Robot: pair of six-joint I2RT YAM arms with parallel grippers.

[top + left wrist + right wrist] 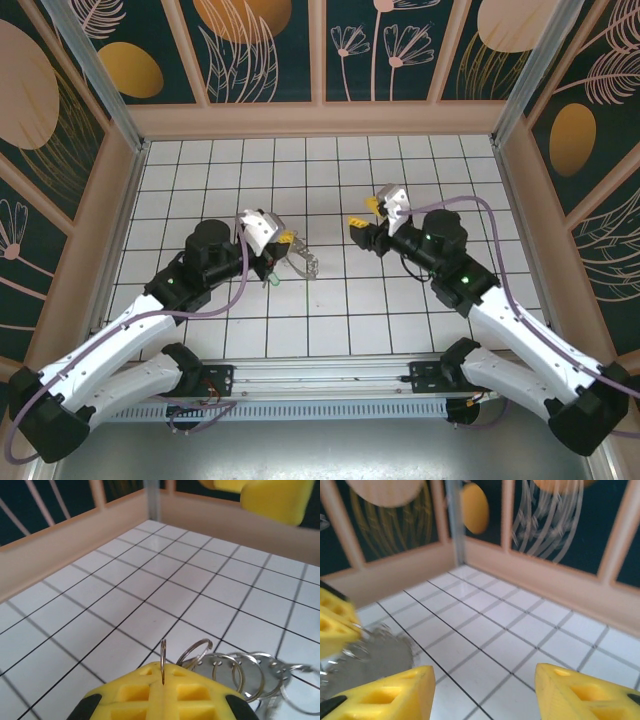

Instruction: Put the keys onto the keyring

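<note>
1. The left gripper (162, 676) is clenched on the keyring (163, 652), a thin wire loop standing upright between its yellow fingers.
2. From the top view, the keyring's flat metal band trails from that grip toward 4 o'clock, with a green tag (272, 283) at 6 o'clock of the gripper.
3. The right gripper (485, 675) is spread wide and grasps nothing. It sits at about 2 o'clock of the left one, just apart from it.
4. The step in hand looks like bringing the keyring to the right gripper, with one arm presenting the ring; the bunch is blurred, so I cannot tell whether every key is on.
5. The next move likely calls for the right fingers to pinch the keyring squarely.
</note>
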